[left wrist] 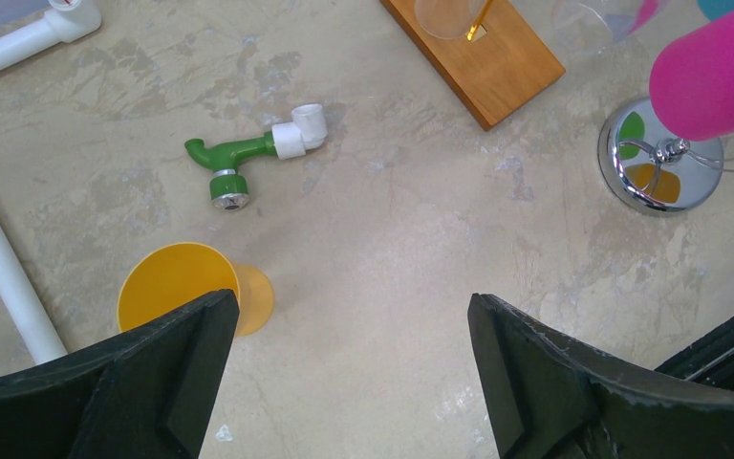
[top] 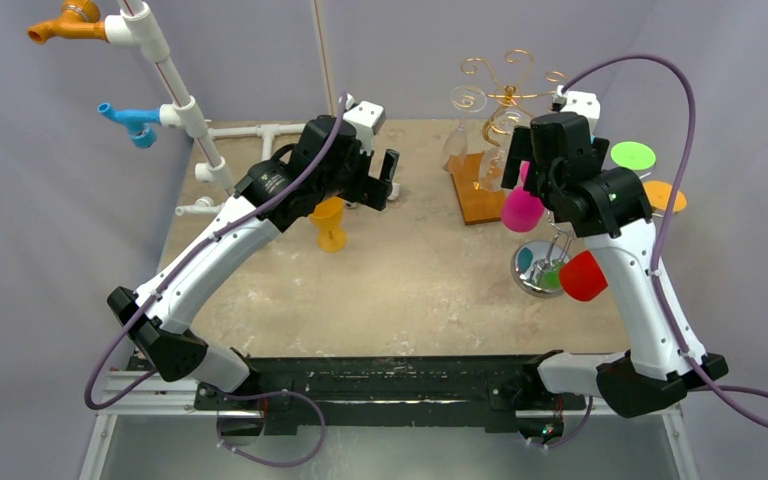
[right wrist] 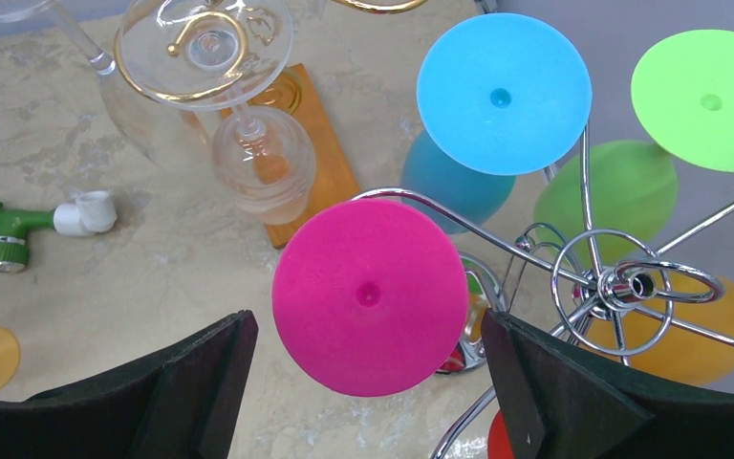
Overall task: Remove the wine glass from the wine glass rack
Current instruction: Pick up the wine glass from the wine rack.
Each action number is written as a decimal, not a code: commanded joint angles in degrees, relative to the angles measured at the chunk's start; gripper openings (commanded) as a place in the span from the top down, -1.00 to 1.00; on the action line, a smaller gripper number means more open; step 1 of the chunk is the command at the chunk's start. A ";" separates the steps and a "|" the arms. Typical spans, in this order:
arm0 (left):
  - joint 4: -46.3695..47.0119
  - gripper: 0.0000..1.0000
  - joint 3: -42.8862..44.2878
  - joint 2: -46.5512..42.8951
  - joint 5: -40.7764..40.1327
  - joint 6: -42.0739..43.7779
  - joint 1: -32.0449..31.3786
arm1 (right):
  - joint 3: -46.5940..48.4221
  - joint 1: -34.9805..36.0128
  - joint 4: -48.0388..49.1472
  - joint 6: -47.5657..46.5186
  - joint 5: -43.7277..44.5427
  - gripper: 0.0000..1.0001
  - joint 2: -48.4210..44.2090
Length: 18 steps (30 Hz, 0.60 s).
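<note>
The table (top: 410,290) is a mottled beige slab with both arms reaching over it from its near edge. The left arm (top: 230,235) arcs up and inward, its wrist turned down over the middle of the far half. The right arm (top: 630,260) rises steeply and bends back over the right side, its wrist pointing down. A white pipe frame (top: 175,85) slants up at the far left, carrying an orange tap (top: 65,25) and a blue tap (top: 130,118).

The chrome wine glass rack (right wrist: 638,284) stands at the right on a round mirrored base, its wire arms spreading from a central ring. Glasses hang on it upside down: a pink wine glass (right wrist: 370,296) on the arm nearest the table's middle, plus a blue glass (right wrist: 504,93), a green glass (right wrist: 710,99), an orange glass (right wrist: 698,349) and a red glass (top: 583,276). Behind it a gold wire rack (top: 510,95) on a wooden base holds clear glasses (right wrist: 258,177).

The right fingers (right wrist: 182,402) are spread wide, and in the wrist view the pink foot lies between them with a gap on each side. The left fingers (left wrist: 134,392) are also spread, with nothing in them. Just beside the left one a yellow glass (left wrist: 177,287) stands upright. A green pipe fitting (left wrist: 239,158) with a white collar lies on the table beyond it.
</note>
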 commanded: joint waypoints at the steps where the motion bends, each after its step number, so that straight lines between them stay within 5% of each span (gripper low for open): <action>1: 1.34 -1.00 1.47 -1.47 0.73 1.03 0.13 | 0.71 0.39 1.27 0.68 1.81 -0.98 -0.02; 18: 1.34 -1.00 1.11 -1.40 0.73 1.01 0.17 | -1.23 0.39 2.98 0.62 1.49 -0.98 0.13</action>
